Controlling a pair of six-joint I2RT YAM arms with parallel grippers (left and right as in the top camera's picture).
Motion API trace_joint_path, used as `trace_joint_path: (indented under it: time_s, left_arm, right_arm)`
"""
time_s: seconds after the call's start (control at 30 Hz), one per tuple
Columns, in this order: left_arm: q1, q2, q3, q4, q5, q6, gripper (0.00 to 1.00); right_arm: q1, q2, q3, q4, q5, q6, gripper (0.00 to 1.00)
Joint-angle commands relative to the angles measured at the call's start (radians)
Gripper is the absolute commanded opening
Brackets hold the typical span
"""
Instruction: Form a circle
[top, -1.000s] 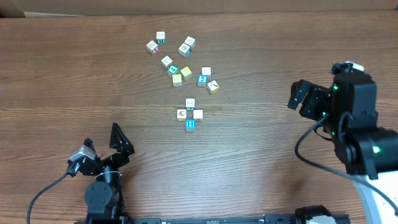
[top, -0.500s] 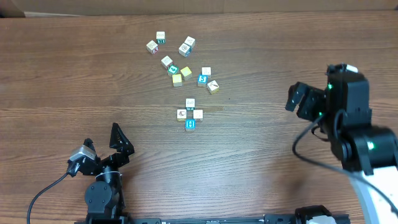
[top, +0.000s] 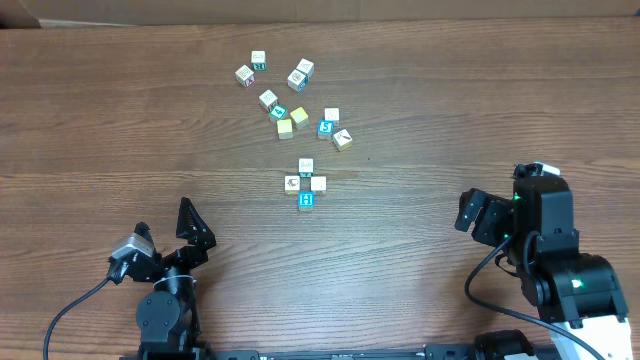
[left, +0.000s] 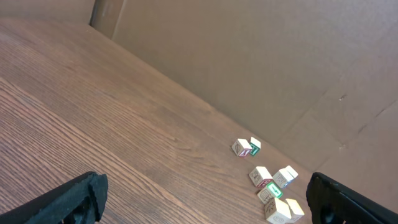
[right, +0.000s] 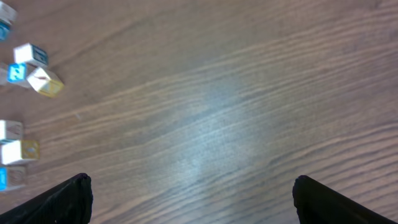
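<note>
The circle (top: 306, 183) is a tiny ring of small cubes at the table's middle: whitish picture-faced ones and a blue H cube (top: 306, 201) on its near side. Part of the circle (right: 12, 152) shows at the left edge of the right wrist view. My left gripper (top: 195, 232) stands open near the front left, well short of the ring, with bare wood between its fingers (left: 81, 196). Off to the right, my right gripper (top: 478, 215) is open and empty over bare table. The right wrist view shows wood grain between that gripper's (right: 193, 202) jaws.
A loose scatter of white, yellow and teal cubes (top: 292, 100) lies just beyond the circle; some of the scatter (left: 273, 186) shows in the left wrist view. A brown cardboard wall (left: 249, 56) runs along the table's far edge.
My right arm has drawn back toward the near edge of the table, still open. The left arm and all cubes have stayed put.
</note>
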Motion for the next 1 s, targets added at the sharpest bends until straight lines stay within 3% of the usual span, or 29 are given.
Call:
trace_joint_path:
  time_s: [0.0, 0.47, 0.77, 0.97]
  left_arm:
    - [0.0, -0.011, -0.004, 0.0, -0.011, 0.012, 0.99]
    - [0.0, -0.011, -0.004, 0.0, -0.011, 0.012, 1.0]
    - [0.0, -0.011, -0.004, 0.0, -0.011, 0.012, 0.99]
    - [0.0, -0.011, -0.004, 0.0, -0.011, 0.012, 1.0]
  right_arm:
    - [0.0, -0.006, -0.035, 0.009, 0.011, -0.001, 1.0]
    - [0.0, 0.101, -0.054, 0.086, 0.011, -0.002, 1.0]
    - [0.0, -0.041, -0.061, 0.356, 0.011, -0.002, 1.0]
    - [0.0, -0.199, -0.184, 0.483, 0.011, -0.002, 1.0]
